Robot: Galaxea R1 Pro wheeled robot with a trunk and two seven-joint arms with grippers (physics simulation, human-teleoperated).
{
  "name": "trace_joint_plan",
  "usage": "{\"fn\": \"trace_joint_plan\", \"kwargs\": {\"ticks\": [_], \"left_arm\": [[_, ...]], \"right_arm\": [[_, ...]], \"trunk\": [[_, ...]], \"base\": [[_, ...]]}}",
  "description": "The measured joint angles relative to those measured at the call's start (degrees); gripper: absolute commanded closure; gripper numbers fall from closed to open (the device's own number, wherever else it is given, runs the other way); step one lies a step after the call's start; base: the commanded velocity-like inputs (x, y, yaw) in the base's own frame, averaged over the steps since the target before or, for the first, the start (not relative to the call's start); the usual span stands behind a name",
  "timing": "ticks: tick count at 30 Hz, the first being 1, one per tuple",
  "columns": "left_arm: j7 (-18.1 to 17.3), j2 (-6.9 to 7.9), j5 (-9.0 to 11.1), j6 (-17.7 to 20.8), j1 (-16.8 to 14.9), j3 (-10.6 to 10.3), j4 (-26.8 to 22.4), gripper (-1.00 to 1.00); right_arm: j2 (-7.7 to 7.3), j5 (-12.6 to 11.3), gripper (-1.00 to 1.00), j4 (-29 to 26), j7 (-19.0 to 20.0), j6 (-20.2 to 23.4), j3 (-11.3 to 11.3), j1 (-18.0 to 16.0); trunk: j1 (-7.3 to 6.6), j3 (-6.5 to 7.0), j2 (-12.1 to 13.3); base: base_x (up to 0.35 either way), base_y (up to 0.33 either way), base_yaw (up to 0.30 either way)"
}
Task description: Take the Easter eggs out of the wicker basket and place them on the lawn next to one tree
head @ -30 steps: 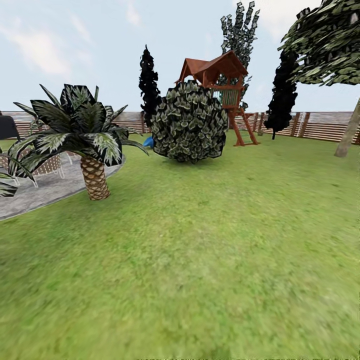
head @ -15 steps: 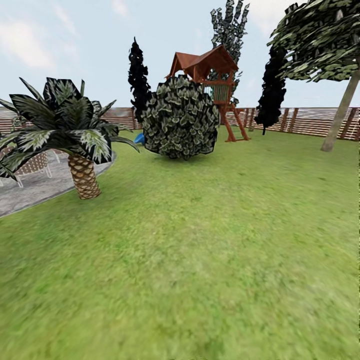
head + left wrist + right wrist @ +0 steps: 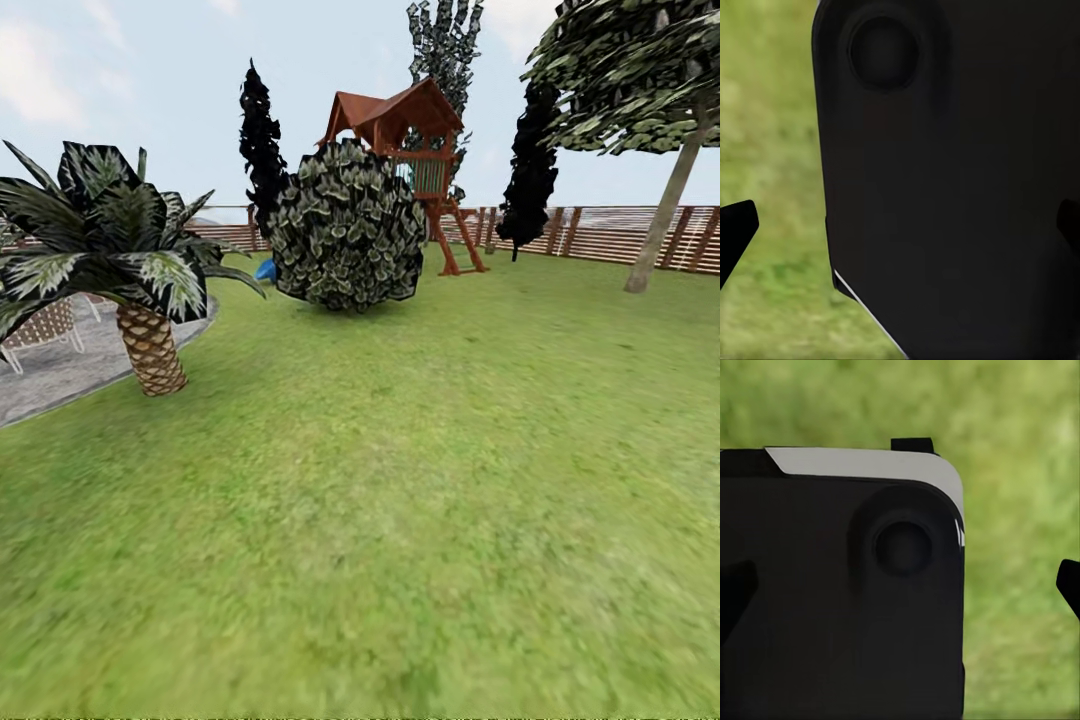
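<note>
Lawn (image 3: 420,480) and tree (image 3: 655,225) lie ahead; we cannot tell either end effector's state, and expect smooth, roll-prone eggs.

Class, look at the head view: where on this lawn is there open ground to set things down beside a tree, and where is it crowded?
Open grass runs across the lawn, from the palm to the pale-trunked tree, whose base stands clear. It is crowded further back, where the round bush, play structure and dark trees cluster by the fence.

Bright, even daylight; near lawn (image 3: 400,560) smeared and blurry, wrist backgrounds defocused.
</note>
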Motion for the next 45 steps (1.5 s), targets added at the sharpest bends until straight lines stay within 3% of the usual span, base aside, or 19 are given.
{"fn": "trace_joint_plan", "kwargs": {"ticks": [35,45], "left_arm": [[-0.1,-0.07,0.0,0.0,0.0,0.0,0.0,-1.0],[-0.1,0.0,0.0,0.0,0.0,0.0,0.0,-1.0]], "right_arm": [[0.02,0.0,-1.0,0.0,0.0,0.0,0.1,0.0],[-0.01,0.0,-1.0,0.0,0.0,-0.1,0.0,0.0]], "trunk": [[0.0,-3.21,0.0],[0.0,-3.79,0.0]], "base": [[0.0,0.0,0.0],[0.0,0.0,-0.177]]}}
